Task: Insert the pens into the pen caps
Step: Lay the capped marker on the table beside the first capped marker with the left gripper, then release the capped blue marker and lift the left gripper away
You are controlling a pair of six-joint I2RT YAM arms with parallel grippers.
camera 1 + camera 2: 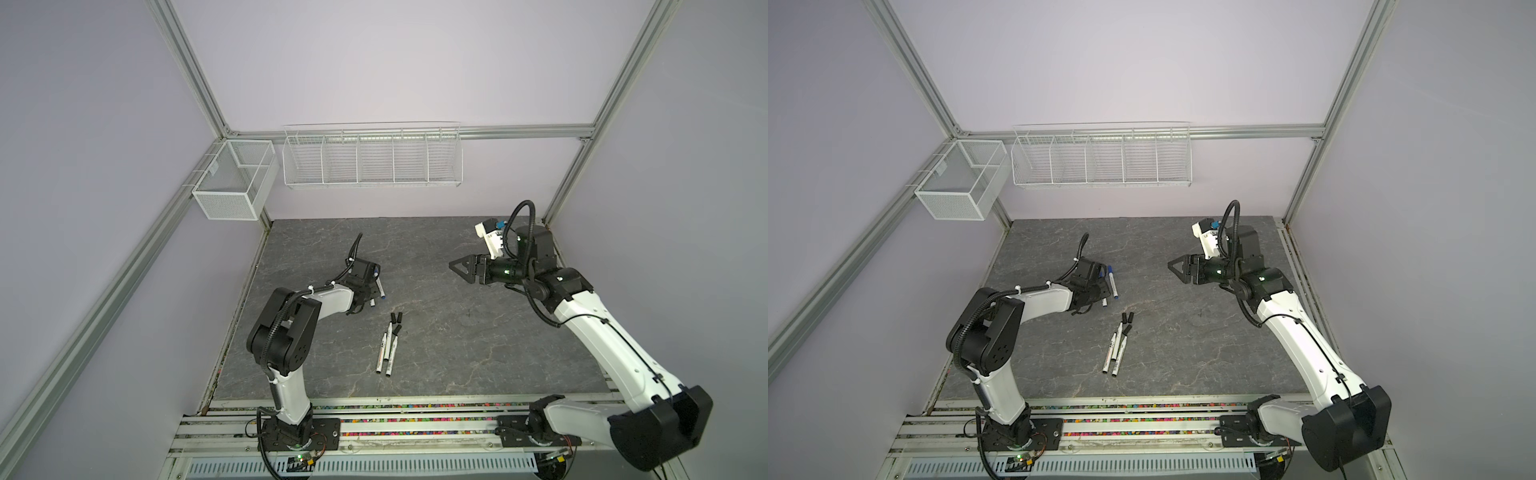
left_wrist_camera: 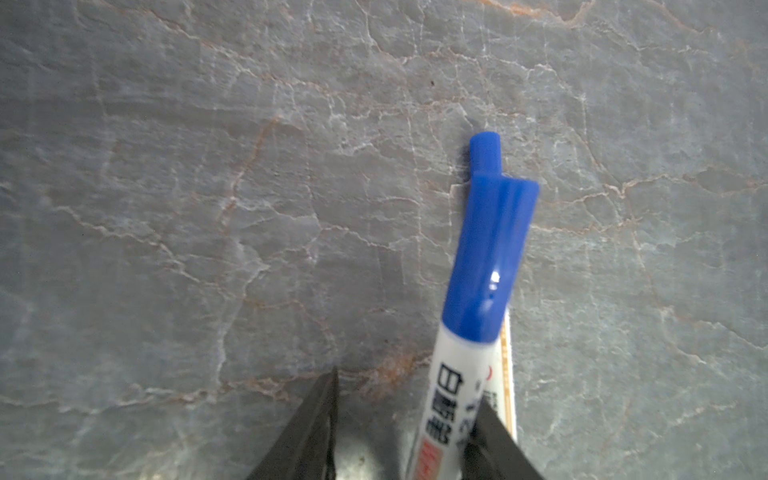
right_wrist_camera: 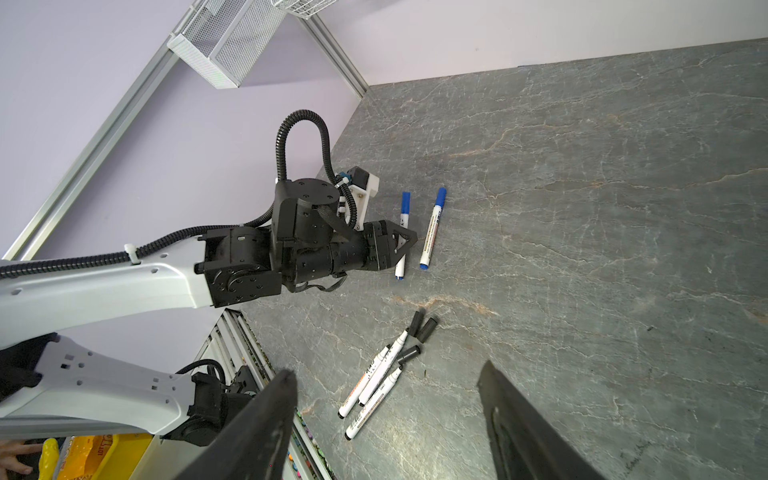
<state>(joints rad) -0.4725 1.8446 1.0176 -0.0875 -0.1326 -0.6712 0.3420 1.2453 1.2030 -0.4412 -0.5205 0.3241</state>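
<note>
**Left jaws holding a capped blue pen; right gripper open and empty**

Top views: in both, the left gripper [image 1: 372, 292] sits low by the two blue pens [image 1: 1112, 283]. Both pens are capped, left of centre; one is held up in the left gripper, the other lies on the table. The right gripper [image 1: 1177, 270] hangs above the table on the right, well apart from every pen. Three black pens [image 1: 384, 353] lie bare-tipped in a bunch near the middle. Three black caps [image 1: 400, 318] lie loose just beside their tips.

Left wrist: the fingers [image 2: 316, 428] hold one of the blue pens between them, above the other pen. Its blue cap [image 2: 490, 249] is on.

Right wrist: the right gripper's jaws are spread wide with nothing between them. Beyond them, the left gripper's tip covers the middle of one blue pen. The other blue pen lies just beside it, uncovered.
</note>
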